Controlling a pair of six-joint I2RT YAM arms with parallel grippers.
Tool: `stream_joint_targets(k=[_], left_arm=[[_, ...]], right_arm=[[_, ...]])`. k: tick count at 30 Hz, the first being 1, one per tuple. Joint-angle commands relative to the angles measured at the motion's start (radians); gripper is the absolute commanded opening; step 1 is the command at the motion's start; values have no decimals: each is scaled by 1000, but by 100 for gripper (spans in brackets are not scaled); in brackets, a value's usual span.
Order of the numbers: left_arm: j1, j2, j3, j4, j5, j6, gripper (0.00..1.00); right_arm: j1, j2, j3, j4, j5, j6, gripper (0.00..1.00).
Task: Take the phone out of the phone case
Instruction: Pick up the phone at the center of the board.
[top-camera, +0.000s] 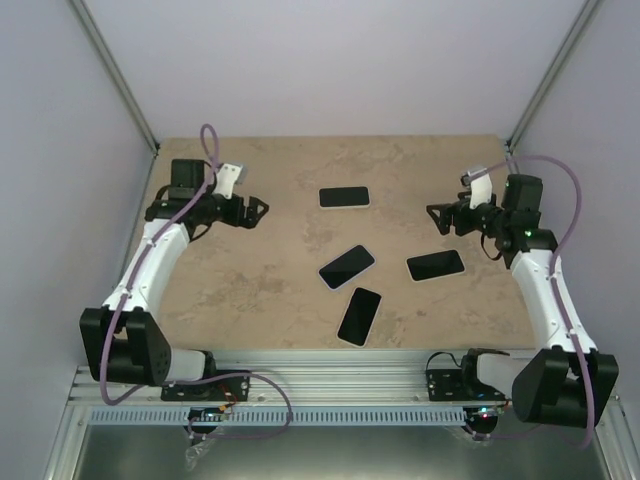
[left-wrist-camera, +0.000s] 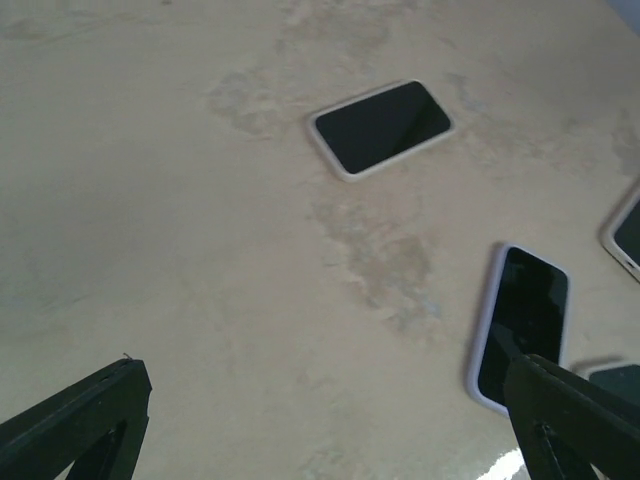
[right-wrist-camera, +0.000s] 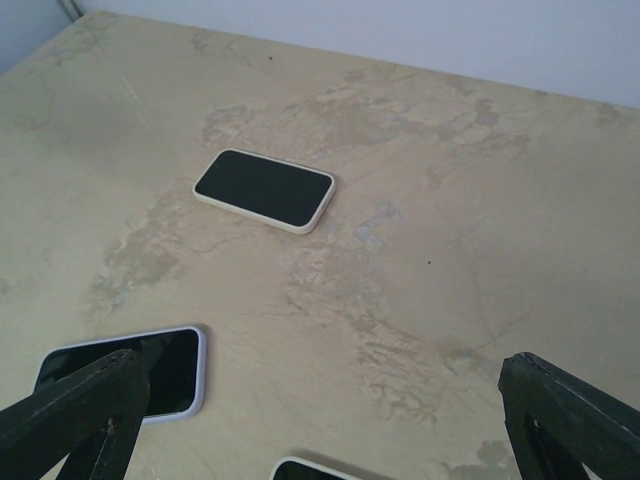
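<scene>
Several phones lie face up on the beige table (top-camera: 240, 290). One in a cream case (top-camera: 344, 197) (left-wrist-camera: 380, 127) (right-wrist-camera: 264, 189) is farthest back. A second in a lavender case (top-camera: 347, 266) (left-wrist-camera: 522, 322) (right-wrist-camera: 165, 372) is at the centre. A third in a white case (top-camera: 435, 265) (left-wrist-camera: 630, 235) (right-wrist-camera: 310, 470) is on the right. A dark phone (top-camera: 359, 316) (left-wrist-camera: 620, 378) with a light rim lies nearest the front. My left gripper (top-camera: 262, 210) (left-wrist-camera: 325, 385) hovers open at the left. My right gripper (top-camera: 432, 220) (right-wrist-camera: 320, 370) hovers open at the right. Neither gripper touches a phone.
White walls with metal corner posts (top-camera: 120, 80) enclose the table on three sides. The slotted aluminium rail (top-camera: 330, 385) with both arm bases runs along the near edge. Purple cables (top-camera: 575, 200) loop along each arm.
</scene>
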Motion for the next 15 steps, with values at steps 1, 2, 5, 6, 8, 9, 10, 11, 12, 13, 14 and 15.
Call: stream_joint_targets(k=[1, 2, 5, 6, 8, 9, 10, 11, 12, 13, 14, 15], left_arm=[[-81, 46, 36, -25, 62, 137, 99], [-98, 70, 54, -36, 70, 168, 99], [-146, 168, 137, -82, 91, 259, 100], [-158, 206, 168, -97, 92, 284, 99], [-176, 283, 243, -127, 88, 330, 100], [-185, 335, 287, -146, 90, 356, 100], [-191, 376, 332, -169, 91, 383, 99], [-197, 421, 379, -195, 94, 407, 99], [-201, 464, 431, -226, 99, 430, 100], [-205, 509, 481, -254, 103, 452, 99], [-209, 554, 532, -275, 107, 470, 99], [-212, 595, 580, -292, 109, 484, 100]], right_arm=[[-5, -50, -35, 55, 34, 30, 98], [-10, -55, -38, 56, 26, 29, 98], [-35, -71, -54, 63, -8, 28, 98], [-44, -76, -59, 65, -19, 27, 98], [-70, -88, -68, 75, -43, 31, 98], [-89, -94, -75, 80, -55, 35, 98], [-111, -102, -84, 86, -69, 39, 98], [-131, -111, -93, 91, -86, 43, 98], [-154, -120, -103, 99, -104, 47, 98], [-173, -130, -114, 106, -122, 50, 98], [-192, -138, -125, 113, -137, 54, 98], [-208, -147, -135, 122, -152, 56, 98]])
